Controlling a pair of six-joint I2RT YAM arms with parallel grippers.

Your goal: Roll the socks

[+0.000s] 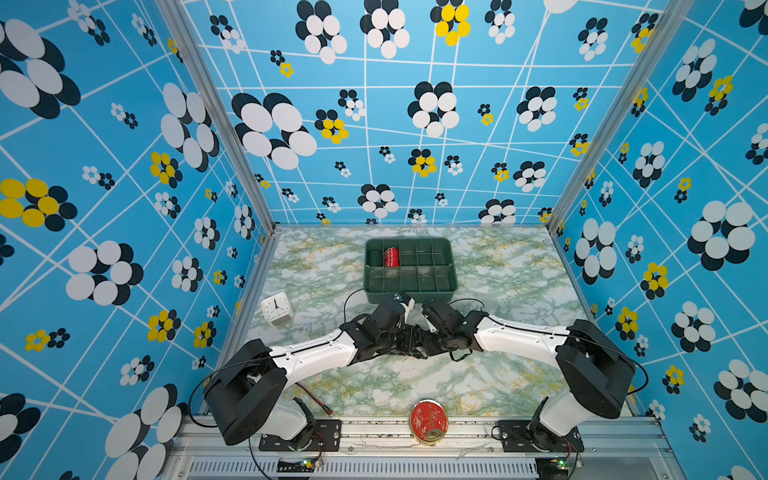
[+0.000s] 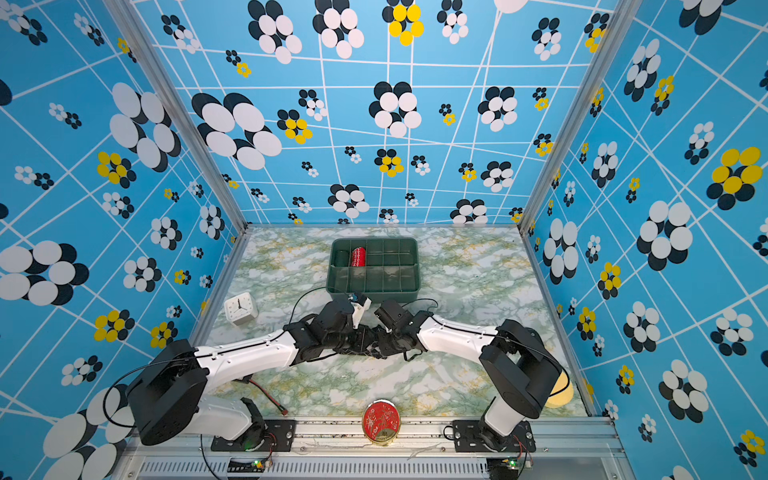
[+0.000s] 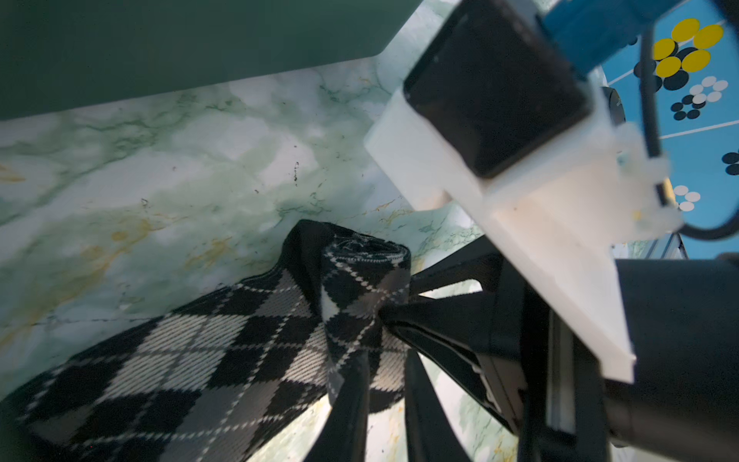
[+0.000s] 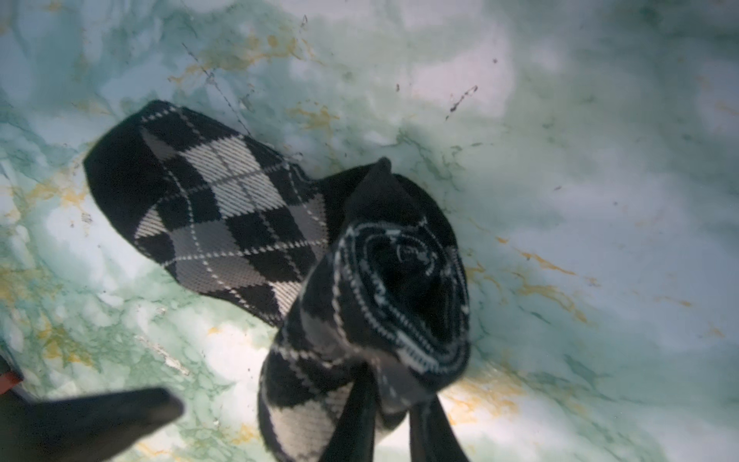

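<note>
The socks (image 3: 208, 360) are black with grey and white argyle diamonds and lie on the marble table. One end is wound into a tight roll (image 4: 400, 288), and the unrolled toe end (image 4: 208, 208) lies flat beside it. My left gripper (image 3: 386, 360) is slightly open above the fabric at the roll's base. My right gripper (image 4: 394, 386) is shut on the roll's other end, and its fingers (image 3: 436, 316) show in the left wrist view. In both top views the two arms (image 1: 316, 353) (image 1: 519, 336) meet at the table's middle and hide the socks.
A green divided tray (image 1: 453, 286) stands just behind the grippers. It holds a red roll (image 1: 391, 256) and a dark green roll (image 1: 374, 258). A white clock (image 1: 277, 308) sits to the left. A red round tin (image 1: 429, 420) rests at the front edge.
</note>
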